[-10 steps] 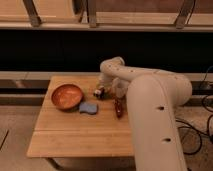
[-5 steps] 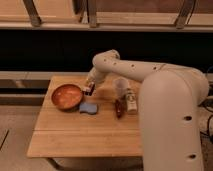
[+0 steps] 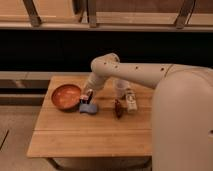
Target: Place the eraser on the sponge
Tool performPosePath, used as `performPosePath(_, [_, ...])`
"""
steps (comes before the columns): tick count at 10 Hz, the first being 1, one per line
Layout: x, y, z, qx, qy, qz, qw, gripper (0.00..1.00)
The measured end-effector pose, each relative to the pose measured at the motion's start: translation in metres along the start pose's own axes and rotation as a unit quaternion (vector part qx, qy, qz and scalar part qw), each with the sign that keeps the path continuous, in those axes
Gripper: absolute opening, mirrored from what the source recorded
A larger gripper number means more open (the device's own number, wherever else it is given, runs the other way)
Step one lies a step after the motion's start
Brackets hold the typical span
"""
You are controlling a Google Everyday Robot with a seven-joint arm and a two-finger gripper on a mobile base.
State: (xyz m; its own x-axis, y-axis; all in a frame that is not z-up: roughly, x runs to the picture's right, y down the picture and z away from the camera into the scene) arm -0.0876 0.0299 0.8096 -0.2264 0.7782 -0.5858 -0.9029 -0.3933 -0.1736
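Observation:
The light-blue sponge [image 3: 90, 108] lies on the wooden table [image 3: 90, 132], just right of the orange bowl. My gripper [image 3: 86, 98] hangs directly over the sponge, reaching down from the white arm that comes in from the right. It is shut on the eraser [image 3: 88, 102], a small dark block at its tip that hangs well above the sponge's top. The arm's wrist hides the back edge of the sponge.
A round orange bowl [image 3: 65, 96] stands at the table's left. A dark red-brown elongated object [image 3: 118, 108] and a white upright labelled item [image 3: 131, 100] sit right of the sponge. My bulky white arm covers the table's right side.
The gripper has moved left and up from above the table's back middle to well above the sponge, carrying the eraser with it.

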Motion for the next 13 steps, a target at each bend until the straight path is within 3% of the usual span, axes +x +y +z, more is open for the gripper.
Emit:
performPosePath(2, [0.018, -0.004, 0.010, 0.004, 0.033, 0.002, 0.9994, 0.00])
performPosePath(4, [0.024, -0.001, 0.014, 0.004, 0.043, -0.003, 0.9990, 0.03])
performPosePath(11, [0.024, -0.002, 0.014, 0.004, 0.043, -0.002, 0.9990, 0.72])
performPosePath(13, [0.023, -0.002, 0.014, 0.004, 0.043, -0.002, 0.9990, 0.80])
